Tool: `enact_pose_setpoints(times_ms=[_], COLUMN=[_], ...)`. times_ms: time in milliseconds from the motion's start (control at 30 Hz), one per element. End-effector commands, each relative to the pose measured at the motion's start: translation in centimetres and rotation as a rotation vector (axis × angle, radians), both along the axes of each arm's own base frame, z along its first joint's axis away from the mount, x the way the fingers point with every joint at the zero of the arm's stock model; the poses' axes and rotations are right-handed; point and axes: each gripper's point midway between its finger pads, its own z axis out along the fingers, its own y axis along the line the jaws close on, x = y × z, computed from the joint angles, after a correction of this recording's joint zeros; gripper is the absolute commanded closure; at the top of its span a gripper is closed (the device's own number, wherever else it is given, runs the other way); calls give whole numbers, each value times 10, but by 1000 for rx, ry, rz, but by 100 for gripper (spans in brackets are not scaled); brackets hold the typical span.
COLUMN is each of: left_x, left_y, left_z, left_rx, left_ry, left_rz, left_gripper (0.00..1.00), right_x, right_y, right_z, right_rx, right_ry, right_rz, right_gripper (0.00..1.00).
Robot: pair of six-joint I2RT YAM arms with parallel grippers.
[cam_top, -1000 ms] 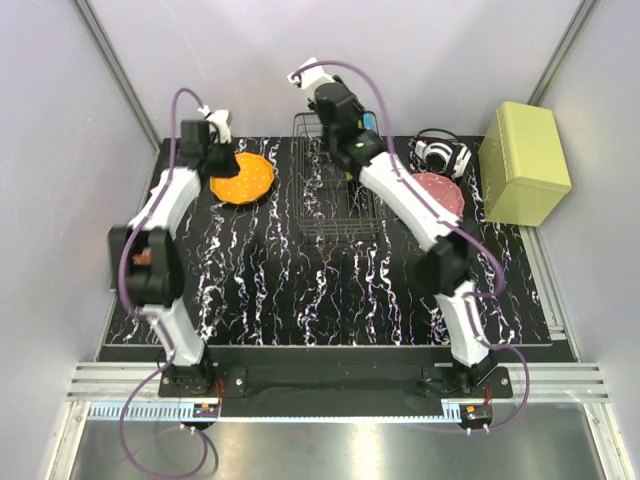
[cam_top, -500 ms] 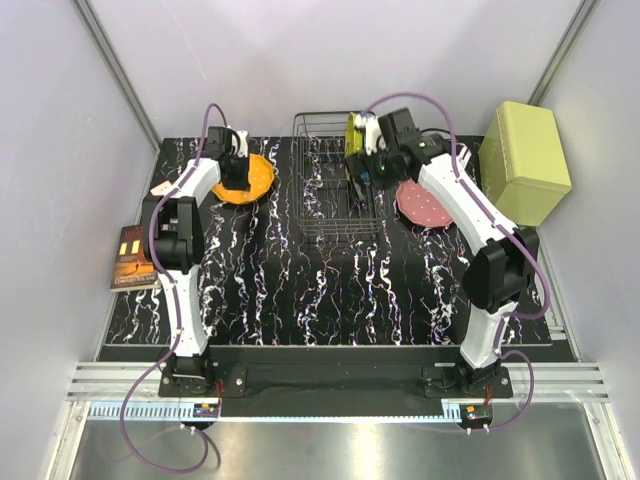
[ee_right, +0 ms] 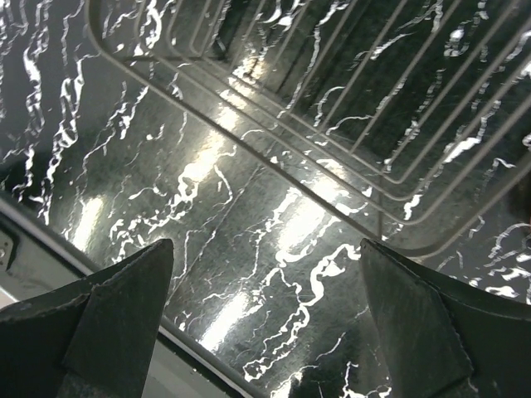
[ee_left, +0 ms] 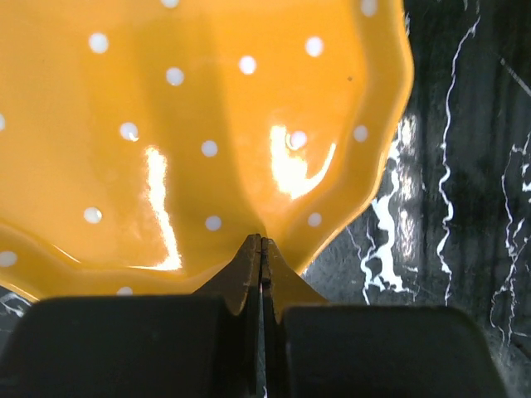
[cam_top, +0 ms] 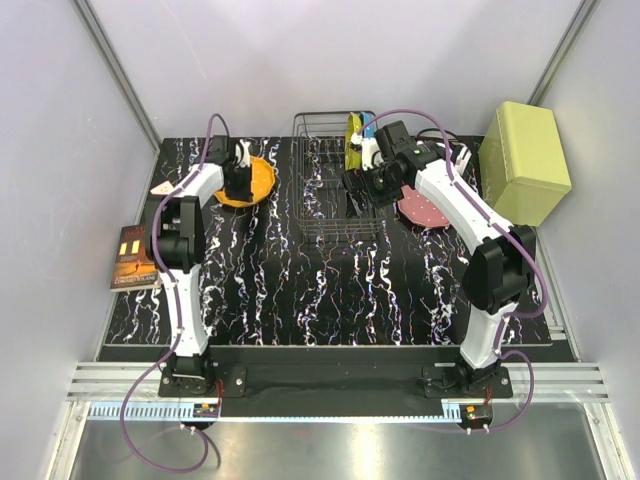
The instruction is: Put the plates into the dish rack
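Observation:
The orange plate (cam_top: 255, 182) lies left of the dish rack (cam_top: 322, 190). My left gripper (cam_top: 240, 172) is shut, and its tips (ee_left: 262, 240) press against the near rim of the orange plate (ee_left: 207, 116) without holding it. The yellow-green plate (cam_top: 352, 133) stands on edge at the rack's back right. My right gripper (cam_top: 363, 182) is open and empty above the rack's right side. In the right wrist view the right gripper (ee_right: 265, 249) has bare table between its fingers, with the rack's wires (ee_right: 373, 99) beyond. The pink plate (cam_top: 428, 210) lies right of the rack, partly under the right arm. The blue plate stands in the rack just right of the yellow-green plate, mostly hidden.
A yellow-green box (cam_top: 525, 160) stands at the back right. Headphones (cam_top: 447, 152) lie beside it. A book (cam_top: 130, 260) hangs over the mat's left edge and a small card (cam_top: 160, 188) lies near the left arm. Grey walls close in the back and sides.
The yellow-green plate now stands in the rack and my right gripper has drawn back from it, open. My left gripper has moved in against the orange plate's rim, which has shifted slightly.

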Motion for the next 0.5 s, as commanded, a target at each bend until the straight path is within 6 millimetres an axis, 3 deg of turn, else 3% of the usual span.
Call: enact_pose_setpoints(times_ms=[0,100,133,167,233,267,333,367,467], left_x=[-44,-82,-90,-116,-141,-172,-197,-223,-261], left_y=[-20,-33,-36,-39,-44,-45,-54,-59,-78], left_z=[5,-3,8,-3,7,-6,8,-2,-3], left_rx=[-77,-130,-145,-149,-186,-197,-245,-236,-236], left_ry=[125,224,221,285,322,399,411,452,463], left_rz=[-9,-6,3,7,63,92,117,103,30], left_gripper=[100,100,100,100,100,100,100,100,100], right_x=[-18,-25,-26,-27,-29,-32,-38,-40,-46], right_y=[3,1,1,1,2,2,1,-1,-4], right_z=[8,-5,-6,-7,-9,-12,-16,-21,-23], right_rx=[43,25,24,25,27,31,32,25,35], right_ry=[23,54,57,62,69,80,107,110,106], right_rz=[60,86,93,97,104,109,121,117,74], right_gripper=[0,0,0,0,1,2,1,2,3])
